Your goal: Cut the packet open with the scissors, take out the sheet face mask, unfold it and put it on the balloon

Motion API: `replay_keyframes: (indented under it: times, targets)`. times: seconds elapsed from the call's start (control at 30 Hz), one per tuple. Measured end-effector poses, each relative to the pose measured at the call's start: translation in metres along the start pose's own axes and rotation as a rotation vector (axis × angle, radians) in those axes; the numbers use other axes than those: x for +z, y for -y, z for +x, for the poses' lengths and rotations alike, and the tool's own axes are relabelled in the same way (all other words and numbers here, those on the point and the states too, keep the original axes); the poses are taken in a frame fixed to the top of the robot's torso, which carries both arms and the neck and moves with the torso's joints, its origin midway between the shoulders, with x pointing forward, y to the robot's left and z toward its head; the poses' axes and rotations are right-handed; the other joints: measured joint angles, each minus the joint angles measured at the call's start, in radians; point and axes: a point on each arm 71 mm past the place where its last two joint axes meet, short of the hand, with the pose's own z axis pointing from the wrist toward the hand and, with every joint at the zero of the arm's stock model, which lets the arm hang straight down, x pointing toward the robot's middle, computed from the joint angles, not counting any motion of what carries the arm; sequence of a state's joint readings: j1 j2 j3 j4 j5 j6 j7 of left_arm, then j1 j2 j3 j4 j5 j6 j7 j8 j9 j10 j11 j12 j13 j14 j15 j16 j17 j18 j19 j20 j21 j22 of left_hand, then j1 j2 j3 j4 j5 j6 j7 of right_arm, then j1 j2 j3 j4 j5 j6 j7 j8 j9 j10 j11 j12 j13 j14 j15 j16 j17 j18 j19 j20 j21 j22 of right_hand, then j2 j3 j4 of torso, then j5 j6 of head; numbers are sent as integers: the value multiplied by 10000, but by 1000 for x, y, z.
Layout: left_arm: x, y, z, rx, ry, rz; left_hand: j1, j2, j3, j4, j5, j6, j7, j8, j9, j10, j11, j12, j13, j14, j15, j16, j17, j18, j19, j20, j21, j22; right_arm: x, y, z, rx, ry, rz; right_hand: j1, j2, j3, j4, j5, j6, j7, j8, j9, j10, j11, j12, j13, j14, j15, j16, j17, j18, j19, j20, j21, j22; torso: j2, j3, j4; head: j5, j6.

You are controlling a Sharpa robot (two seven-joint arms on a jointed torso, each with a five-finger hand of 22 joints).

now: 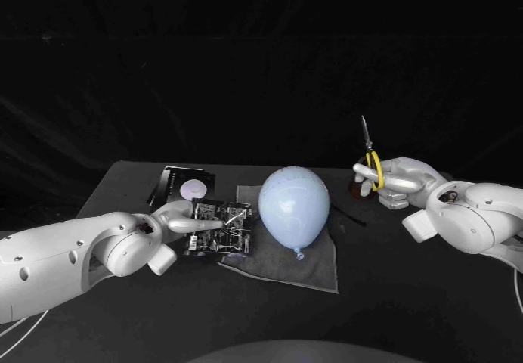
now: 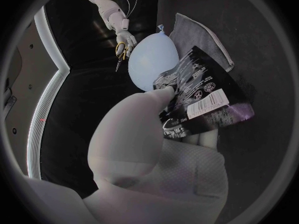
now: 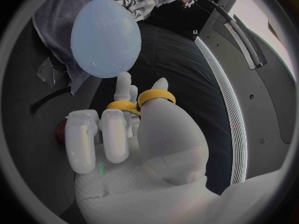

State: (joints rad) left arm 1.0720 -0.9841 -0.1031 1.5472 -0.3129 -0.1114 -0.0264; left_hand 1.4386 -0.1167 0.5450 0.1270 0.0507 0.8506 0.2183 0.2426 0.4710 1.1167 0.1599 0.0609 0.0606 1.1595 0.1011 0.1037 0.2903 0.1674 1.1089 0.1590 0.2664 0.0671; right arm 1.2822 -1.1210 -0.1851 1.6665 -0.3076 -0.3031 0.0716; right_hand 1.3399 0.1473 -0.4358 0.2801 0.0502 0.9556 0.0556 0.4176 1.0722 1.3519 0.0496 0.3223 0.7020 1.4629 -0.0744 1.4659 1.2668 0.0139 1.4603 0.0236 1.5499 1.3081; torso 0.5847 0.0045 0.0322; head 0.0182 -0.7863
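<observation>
Yellow-handled scissors point(image 1: 369, 151) gripped blades-up in the right hand point(image 1: 394, 184), right of frame; left hand point(image 1: 187, 219) pinches the black packet point(image 1: 221, 228) left of the balloon point(image 1: 294, 203). I'd hold it taut, snip along one edge.

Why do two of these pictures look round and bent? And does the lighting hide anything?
Head view: undistorted; the black table and backdrop swallow shadows, so the pale balloon stands out. Left wrist view: a fisheye lens bends edges, the left hand looms large, the packet it holds shows faint sheen. Right wrist view: same bending; the right hand holding the scissors looms large.
</observation>
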Motion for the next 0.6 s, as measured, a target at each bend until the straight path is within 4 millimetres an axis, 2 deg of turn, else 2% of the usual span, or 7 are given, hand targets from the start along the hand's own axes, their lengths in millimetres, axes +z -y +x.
replay_keyframes:
  times: [0.1,0.17,0.27,0.4,0.6]
  targets:
    - [0,0,0,-60,165,-90,-149,-156,-156,63,0,-258,-50,-132,-118,-393,153,0,0,-431,180,-201,-71,-18,-327,174,-239,-35,0,0,0,0,-16,-2,0,0,0,0,0,0,0,0,6,2,2,0,7,1,1,-1,-11,0,-1,0,-1,0,0,1,6,-15,-11]
    - [0,-1,0,-74,256,-149,-180,-351,-322,99,0,-501,-92,-260,-220,-720,278,0,4,-802,333,-346,-133,-20,-676,318,-481,-36,0,0,0,0,-25,-4,0,0,0,0,0,0,0,0,6,2,2,-1,7,2,2,-1,-15,1,0,0,-1,-1,-2,2,7,-28,-21]
    - [0,-1,0,-70,336,-249,-115,-483,-470,125,-1,-664,-175,-263,-328,-991,399,0,21,-1195,470,-353,-217,-19,-1028,533,-782,-36,0,0,0,1,-36,-6,0,0,0,0,0,0,1,0,6,2,2,-2,6,15,15,-1,-15,1,-1,0,-1,-2,-6,2,8,-45,-36]
    - [1,-2,2,38,307,-381,-130,-689,-767,152,-1,-837,-198,-303,-443,-1309,476,0,21,-1691,619,-353,-345,-18,-1541,798,-1170,-35,0,0,0,3,-46,-8,0,0,0,0,0,-1,1,0,4,2,2,-21,5,17,17,-2,-18,0,-1,0,-1,-5,-9,2,8,-70,-48]
    - [1,-2,4,313,211,-520,-57,-772,-1171,202,-1,-974,-236,-303,-579,-1556,582,51,34,-2314,776,-353,-531,-18,-2335,1191,-1689,-35,-1,0,1,4,-61,-9,0,0,0,0,0,-2,2,0,3,2,2,-23,3,18,18,-2,-24,1,-1,0,-2,-9,-6,2,9,-97,-47]
